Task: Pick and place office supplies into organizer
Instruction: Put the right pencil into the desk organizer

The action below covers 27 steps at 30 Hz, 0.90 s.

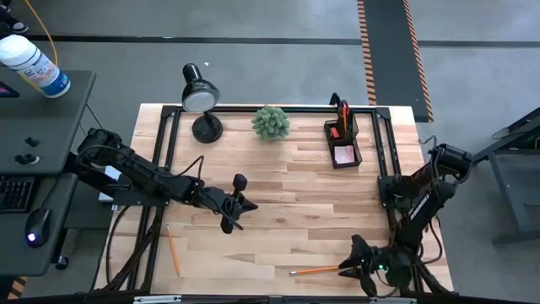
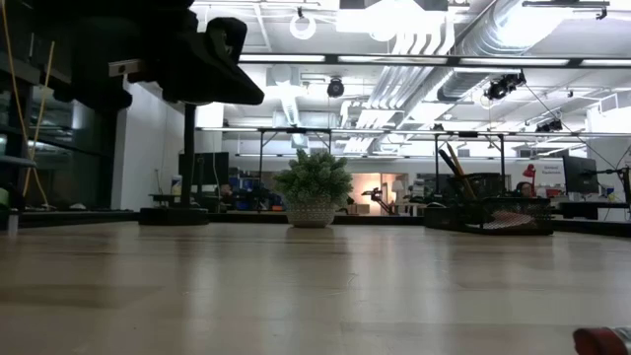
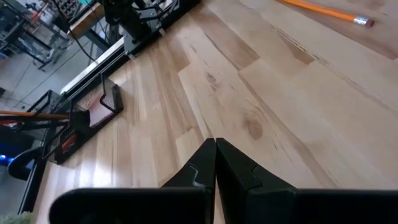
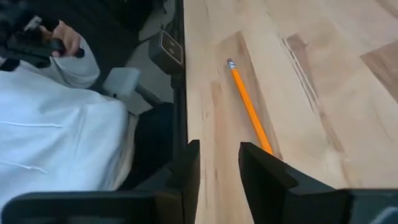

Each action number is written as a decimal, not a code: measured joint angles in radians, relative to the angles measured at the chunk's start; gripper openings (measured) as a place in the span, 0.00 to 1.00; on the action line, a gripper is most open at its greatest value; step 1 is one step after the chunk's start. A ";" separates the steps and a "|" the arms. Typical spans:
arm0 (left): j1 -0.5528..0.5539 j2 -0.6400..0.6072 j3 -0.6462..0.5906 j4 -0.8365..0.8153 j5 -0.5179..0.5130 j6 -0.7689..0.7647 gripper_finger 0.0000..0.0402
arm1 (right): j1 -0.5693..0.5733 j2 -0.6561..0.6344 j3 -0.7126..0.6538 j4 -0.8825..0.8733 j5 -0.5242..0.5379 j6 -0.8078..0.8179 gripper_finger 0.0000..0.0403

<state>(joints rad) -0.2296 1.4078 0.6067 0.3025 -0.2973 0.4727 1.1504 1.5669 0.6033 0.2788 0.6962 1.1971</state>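
An orange pencil (image 1: 314, 271) lies flat near the table's front edge; its eraser end points away from my right gripper (image 1: 346, 267). My right gripper (image 4: 219, 162) hovers low at the pencil's (image 4: 250, 109) near end, open, with bare wood between its fingers. A second pencil (image 1: 173, 252) lies at the front left. The black mesh organizer (image 1: 342, 139) stands at the far right, holding pens and a pink pad. My left gripper (image 1: 239, 205) hangs shut and empty over the table's left middle, also seen in its wrist view (image 3: 216, 149). My right gripper: the pencil's near end (image 4: 267, 148) runs up to one fingertip (image 4: 258, 158) and lies outside the gap. I cannot tell whether that finger touches it.
A black desk lamp (image 1: 201, 97) and a small green plant (image 1: 270, 122) stand along the far edge. Black frame rails (image 1: 162, 152) run down both table sides. A person in a white sleeve (image 4: 56, 143) sits just beyond the near edge.
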 joint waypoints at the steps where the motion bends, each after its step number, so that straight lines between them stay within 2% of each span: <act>1: 0.007 0.000 0.000 0.000 0.004 -0.003 0.00 | -0.005 0.000 0.000 -0.010 -0.012 0.003 0.23; 5: 0.039 0.000 0.000 0.002 0.029 -0.013 0.00 | -0.036 0.000 0.000 -0.024 -0.114 0.052 0.20; 10: 0.068 0.000 0.000 0.024 0.055 -0.033 0.00 | -0.081 0.000 0.000 -0.077 -0.294 0.106 0.16; 14: 0.074 0.000 0.000 0.039 0.062 -0.033 0.00 | -0.094 0.000 0.000 -0.181 -0.343 0.177 0.15; 19: 0.074 0.000 0.000 0.047 0.053 -0.027 0.00 | -0.118 0.000 -0.001 -0.187 -0.457 0.198 0.17; 24: 0.074 0.000 0.000 0.048 0.044 -0.025 0.00 | -0.124 0.000 -0.001 -0.186 -0.444 0.155 0.20; 27: 0.074 0.000 0.000 0.048 0.094 -0.036 0.00 | -0.136 0.000 -0.001 -0.187 -0.435 0.118 0.21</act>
<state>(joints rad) -0.1551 1.4078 0.6067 0.3508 -0.2035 0.4371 1.0140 1.5669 0.6025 0.0913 0.2617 1.3155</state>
